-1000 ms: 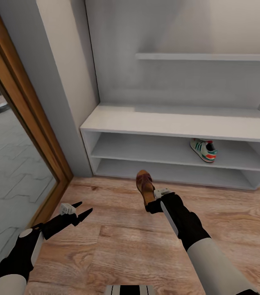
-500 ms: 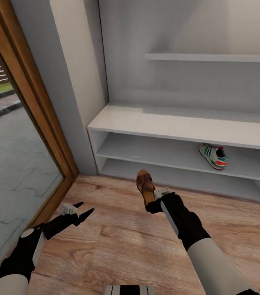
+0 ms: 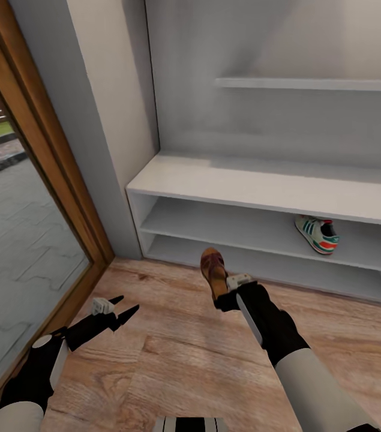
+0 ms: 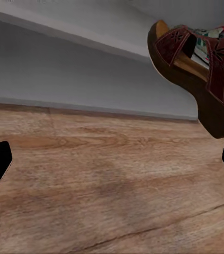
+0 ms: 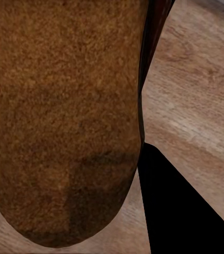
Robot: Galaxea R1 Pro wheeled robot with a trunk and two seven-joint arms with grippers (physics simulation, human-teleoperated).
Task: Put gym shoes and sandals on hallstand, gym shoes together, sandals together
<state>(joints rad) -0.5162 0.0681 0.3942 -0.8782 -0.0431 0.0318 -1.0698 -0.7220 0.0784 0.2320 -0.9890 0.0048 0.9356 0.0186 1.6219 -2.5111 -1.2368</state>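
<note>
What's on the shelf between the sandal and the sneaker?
Nothing: in the head view, bare shelf lies between the held sandal and the sneaker.

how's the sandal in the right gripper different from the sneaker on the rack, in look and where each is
The sandal is brown with dark red straps; the gym shoe is white with green stripes and red-orange accents.
The sandal is clamped in the right gripper above the corridor floor; the gym shoe rests on the upper open shelf of the hallstand, untouched.
The sandal is open-strapped; the gym shoe is closed and bulkier.
Both are single shoes, each without its mate beside it.
</note>
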